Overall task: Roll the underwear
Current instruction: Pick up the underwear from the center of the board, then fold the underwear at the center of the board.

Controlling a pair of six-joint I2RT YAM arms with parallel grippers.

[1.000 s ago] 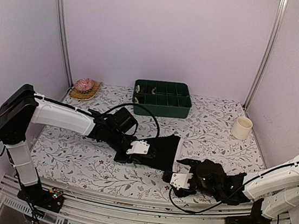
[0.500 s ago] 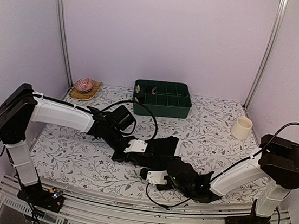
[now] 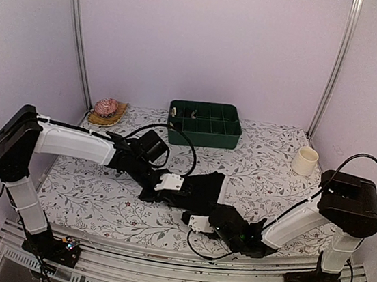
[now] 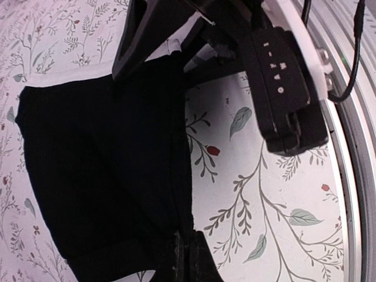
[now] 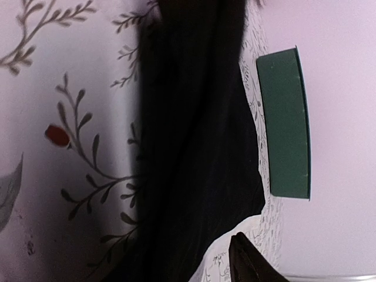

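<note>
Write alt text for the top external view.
Black underwear lies on a floral table between two robot arms: the left gripper is shut on its left edge, the right gripper at its near edge. A green bin and cream cup stand behind.

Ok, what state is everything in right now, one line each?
Underwear, lying on the table with one edge held up, not rolled yet.
Left fingers, shut, pinching the underwear's edge.
Right fingers, at the underwear's near edge; partly open.
Green bin, upright, open top.
Cup, upright.
</note>
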